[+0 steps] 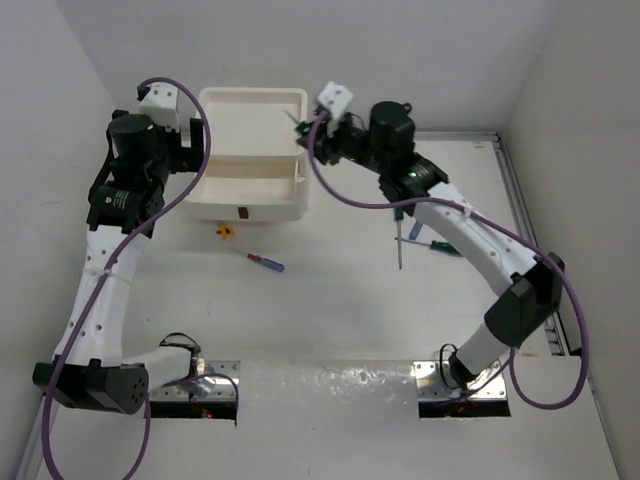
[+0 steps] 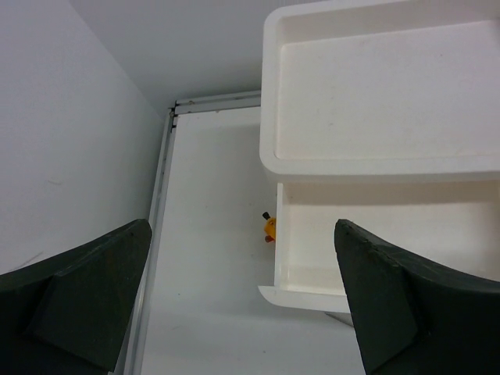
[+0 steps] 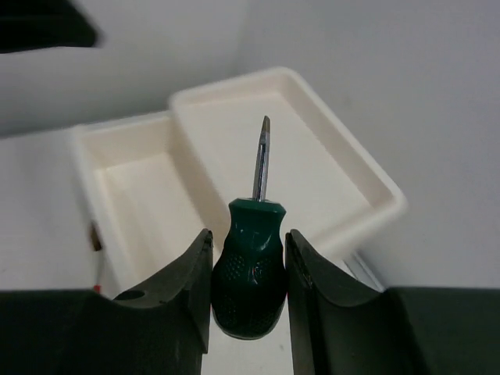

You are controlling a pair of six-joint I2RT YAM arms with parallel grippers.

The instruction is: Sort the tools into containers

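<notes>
Right gripper (image 3: 248,238) clamped on stubby dark green screwdriver (image 3: 250,281) | held above right edge of white box (image 3: 375,191), shaft pointing across its tray top (image 3: 312,168) | open drawer (image 3: 133,195) on box's near side | left gripper (image 2: 242,230) agape at box's left.

The white counter (image 1: 330,320) carries a white boxy plastic drawer unit (image 1: 252,92) at the back. Just before it lies a small yellow-orange toy figure. Near that lies a blue-and-red screwdriver (image 1: 266,261), and well to the right a green-handled screwdriver (image 1: 399,240) with a thin metal shaft.
</notes>
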